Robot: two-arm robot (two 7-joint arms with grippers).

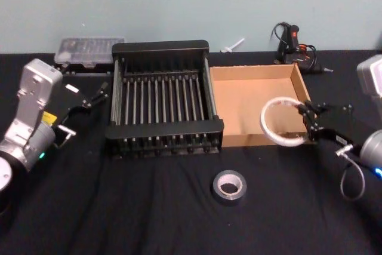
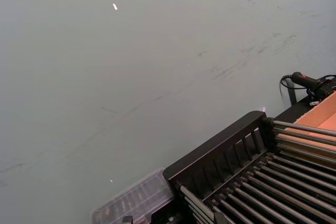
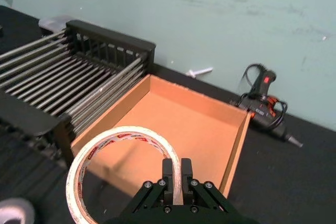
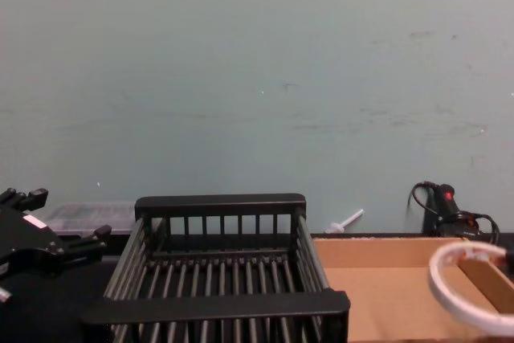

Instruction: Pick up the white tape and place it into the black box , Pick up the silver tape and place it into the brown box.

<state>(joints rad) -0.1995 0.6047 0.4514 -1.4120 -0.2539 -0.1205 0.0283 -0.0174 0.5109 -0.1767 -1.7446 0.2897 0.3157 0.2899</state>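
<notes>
Right hand (image 1: pixel 308 117) raised, fingers clamped; left hand (image 1: pixel 89 101) parked, fingers spread.

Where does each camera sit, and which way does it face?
Head: high, looking down; both arms, right hand gripping white tape.
Chest: low, facing the wall; left hand open.
Left wrist: toward wall, black box corner.
Right wrist: over brown box.
All four share the black box.
</notes>
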